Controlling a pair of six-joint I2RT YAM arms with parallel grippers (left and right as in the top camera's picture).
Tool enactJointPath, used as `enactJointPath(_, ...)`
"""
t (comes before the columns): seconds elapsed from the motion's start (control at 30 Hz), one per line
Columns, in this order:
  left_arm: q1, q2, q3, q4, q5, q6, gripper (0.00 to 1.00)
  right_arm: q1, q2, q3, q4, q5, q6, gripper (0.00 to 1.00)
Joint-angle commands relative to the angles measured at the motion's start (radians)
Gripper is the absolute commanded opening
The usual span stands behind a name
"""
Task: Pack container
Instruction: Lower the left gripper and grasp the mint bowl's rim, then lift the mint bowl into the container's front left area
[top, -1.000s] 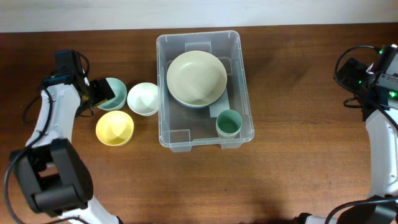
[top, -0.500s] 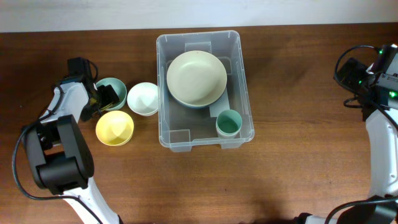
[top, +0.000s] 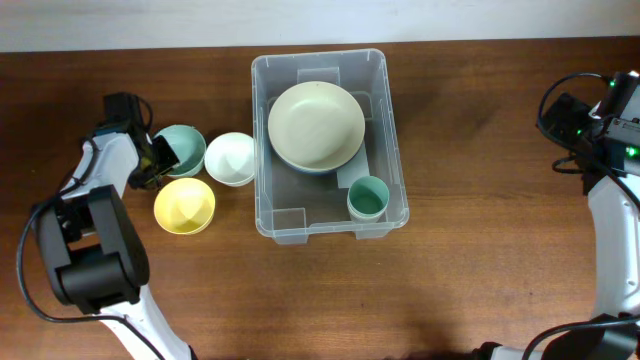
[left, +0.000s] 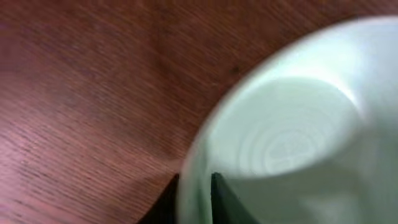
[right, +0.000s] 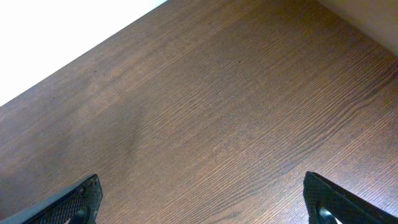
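The clear container (top: 262, 180) stands at mid-table, holding a large cream bowl (top: 316, 125) and a small green cup (top: 368, 197). To its left are a pale green bowl (top: 184, 147), a white bowl (top: 230, 158) and a yellow bowl (top: 185, 205). My left gripper (top: 160, 158) is at the green bowl's left rim. In the left wrist view that gripper (left: 194, 186) is shut on the rim of the green bowl (left: 292, 137), with one finger outside and one inside. My right gripper (right: 202, 208) stands open over bare wood, far right of the container.
The three loose bowls sit close together, the white one almost against the container's left wall. The table's far edge (top: 450, 42) runs just behind the container. The right arm (top: 590, 125) is near the table's right edge.
My left gripper has closed from wide open onto the green bowl's rim. The right arm has not moved.
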Motion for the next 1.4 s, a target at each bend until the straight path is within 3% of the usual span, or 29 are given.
enactJointPath(0.0,0.031,0.006,0.003,0.002,0.003,0.002,0.16,-0.002,-0.006,0.011,0.002,0.009,0.0,0.99)
enactJointPath(0.33,0.083,-0.024,0.019,-0.001,0.045,0.001,0.01,-0.002,-0.006,0.011,0.002,0.009,0.0,0.99)
enactJointPath(0.73,0.059,-0.357,0.055,-0.014,0.204,0.001,0.01,-0.002,-0.006,0.01,0.002,0.009,0.0,0.99)
enactJointPath(1.0,-0.077,-0.538,0.055,-0.135,0.217,0.002,0.01,-0.002,-0.006,0.01,0.001,0.009,0.0,0.99)
enactJointPath(1.37,-0.365,-0.547,0.051,-0.298,0.161,0.013,0.01,-0.002,-0.006,0.011,0.002,0.009,0.0,0.99)
